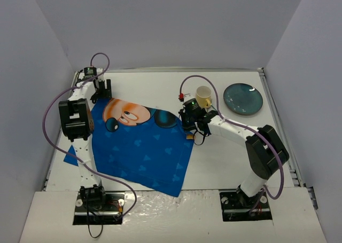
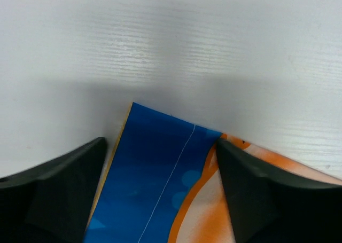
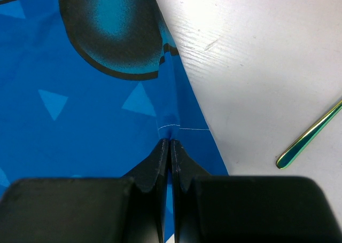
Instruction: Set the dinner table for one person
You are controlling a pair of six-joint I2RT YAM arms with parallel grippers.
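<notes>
So the worktop [image 1: 160, 80] is the big white surface filling the booth, and most of its left half is under a blue cartoon placemat [image 1: 139, 152] lying skewed. 1 corner is close to the left rim and another reaches about to the near edge. On the far right there's a dark teal plate [image 1: 243, 99], and a cream cup [image 1: 203, 96] sits just left of it, right behind the right wrist, so that side is kinda crowded. The right wrist cam also shows a thin green-gold utensil handle [image 3: 307, 138] on the bare white, off to the right of the mat's edge and not touching it.

The right gripper [image 3: 170, 142] is fully closed, pinching a little raised fold on the mat's right edge. The left gripper [image 2: 160, 171] is spread wide, with 2 fingers [image 2: 59, 192] straddling the mat's far-left corner and resting on it or just above it (can't tell which), nothing clamped.

Open room: bare white along the far edge and in front of the plate. Grey walls [image 1: 160, 24] box in 3 sides.
</notes>
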